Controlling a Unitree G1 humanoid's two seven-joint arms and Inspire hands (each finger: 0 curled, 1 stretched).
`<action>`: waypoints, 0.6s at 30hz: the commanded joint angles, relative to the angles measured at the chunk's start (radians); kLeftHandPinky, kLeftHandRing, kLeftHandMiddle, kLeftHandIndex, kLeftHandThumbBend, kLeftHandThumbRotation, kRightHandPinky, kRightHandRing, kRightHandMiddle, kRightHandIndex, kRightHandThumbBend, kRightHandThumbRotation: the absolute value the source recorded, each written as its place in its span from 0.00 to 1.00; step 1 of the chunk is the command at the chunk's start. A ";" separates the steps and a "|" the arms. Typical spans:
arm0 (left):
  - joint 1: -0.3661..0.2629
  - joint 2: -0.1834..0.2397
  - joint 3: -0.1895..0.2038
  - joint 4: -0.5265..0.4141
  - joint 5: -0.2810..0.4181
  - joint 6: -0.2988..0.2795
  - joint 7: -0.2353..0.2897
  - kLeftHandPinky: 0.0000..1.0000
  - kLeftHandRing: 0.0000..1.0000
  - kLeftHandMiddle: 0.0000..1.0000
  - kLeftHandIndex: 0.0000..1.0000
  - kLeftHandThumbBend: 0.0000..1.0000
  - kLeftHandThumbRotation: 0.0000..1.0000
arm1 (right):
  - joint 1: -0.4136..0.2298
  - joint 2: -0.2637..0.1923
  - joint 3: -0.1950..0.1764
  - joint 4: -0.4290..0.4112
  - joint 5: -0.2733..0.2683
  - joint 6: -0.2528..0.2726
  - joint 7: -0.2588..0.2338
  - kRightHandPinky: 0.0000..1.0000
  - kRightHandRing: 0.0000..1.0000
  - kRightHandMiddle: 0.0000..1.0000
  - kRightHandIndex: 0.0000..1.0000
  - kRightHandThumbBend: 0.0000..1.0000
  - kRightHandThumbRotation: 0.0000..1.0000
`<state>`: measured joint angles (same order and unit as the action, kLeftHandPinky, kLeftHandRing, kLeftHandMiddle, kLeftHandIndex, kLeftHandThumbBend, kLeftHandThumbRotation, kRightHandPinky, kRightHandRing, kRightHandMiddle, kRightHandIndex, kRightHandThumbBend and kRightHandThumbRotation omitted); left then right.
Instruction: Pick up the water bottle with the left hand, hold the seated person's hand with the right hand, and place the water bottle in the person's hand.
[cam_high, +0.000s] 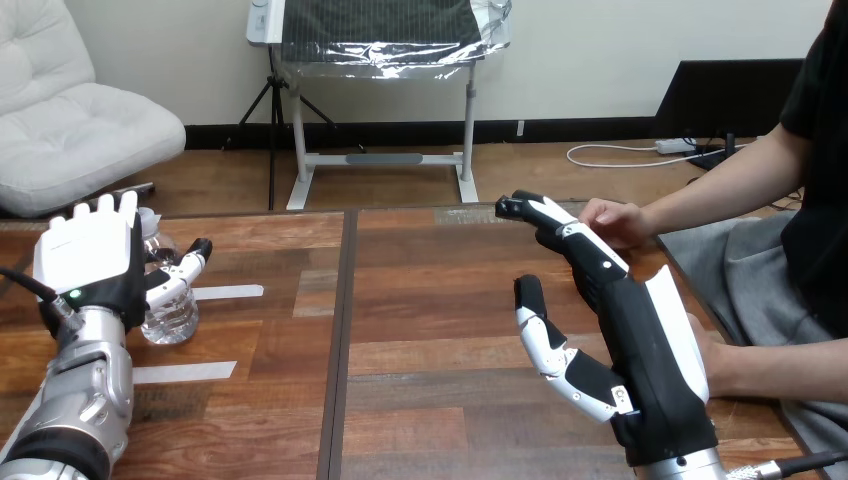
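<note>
So the small clear plastic water bottle (168, 318) is standing upright near the left edge of the reddish-brown plank table (420, 330), right behind a strip of white tape (228, 292). The robot's left hand (88, 262) is sitting just beside it with the fingers straight up and the thumb reaching across the bottle's front. It's open and not gripping anything yet.

The right hand (640, 335) is stretching toward the table's far right edge, fingers straight and thumb spread, so it's also open. Its fingertips are coming in just beside the person's hand (612, 220), which is resting there knuckles-up, and I'm not seeing any hold.

What I'm worrying about is the bottle. It's thin, ribbed, glossy plastic and looks nearly empty, so it's light. Hard jointed fingers closing from one side could be nudging it over or crushing it. Also, the person's palm is facing down, so there's nowhere to put a bottle yet.
</note>
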<state>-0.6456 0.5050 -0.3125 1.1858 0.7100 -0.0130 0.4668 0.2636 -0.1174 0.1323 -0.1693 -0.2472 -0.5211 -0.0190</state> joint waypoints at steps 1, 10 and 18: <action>-0.041 -0.006 -0.011 -0.008 -0.013 -0.007 0.011 1.00 0.99 0.99 0.97 0.51 1.00 | -0.070 -0.006 -0.016 -0.015 0.016 -0.021 0.004 0.89 0.89 0.88 0.79 0.05 0.00; -0.031 -0.013 -0.012 -0.008 -0.025 -0.011 0.015 1.00 0.99 0.99 0.97 0.50 1.00 | -0.069 -0.012 -0.020 -0.018 0.018 -0.022 0.012 0.88 0.88 0.87 0.78 0.05 0.00; -0.023 -0.019 -0.014 -0.001 -0.039 -0.022 0.025 1.00 0.98 0.99 0.96 0.51 1.00 | -0.066 -0.014 -0.023 -0.024 0.026 -0.015 0.022 0.87 0.87 0.86 0.77 0.05 0.00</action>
<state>-0.6449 0.4977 -0.3130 1.1859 0.6766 -0.0209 0.4722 0.2636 -0.1262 0.1185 -0.1693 -0.2349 -0.5212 -0.0031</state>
